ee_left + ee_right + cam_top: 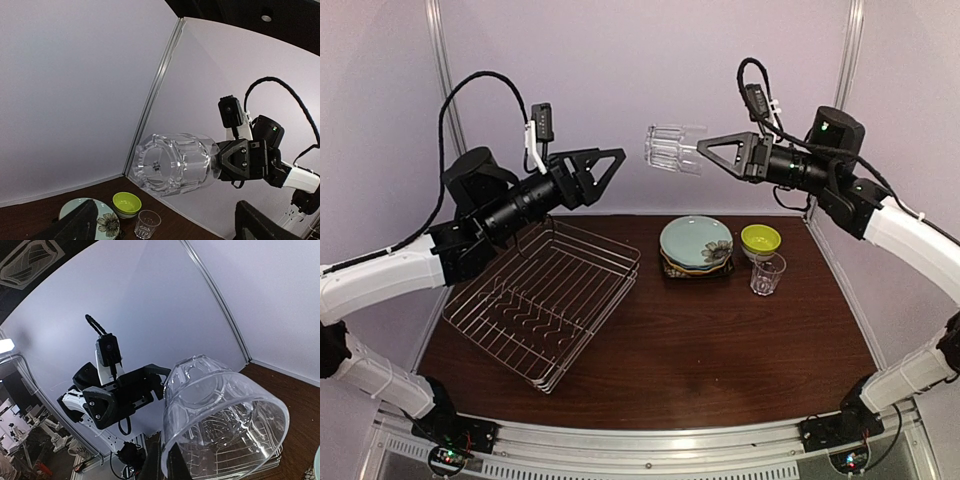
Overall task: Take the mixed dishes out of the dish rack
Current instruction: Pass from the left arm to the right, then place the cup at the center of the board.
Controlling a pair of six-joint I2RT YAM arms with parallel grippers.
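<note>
Apparently the last piece is on its way out: the left gripper [607,165] stands wide and empty above the bare wire rack [545,300], while a ribbed clear glass [675,148] hangs sideways high to the rack's right, its rim pinched by the right gripper [705,150]. Next it needs righting and lowering right of the rack, beside the glossy stacked plates [697,243], round lime bowl [760,238] and second glass [767,273].

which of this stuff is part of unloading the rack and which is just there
Part of the job:
dish rack
clear glass, held in the right gripper
stack of plates
lime-green bowl
second glass, beside the bowl

Just there:
table
white enclosure walls
</note>
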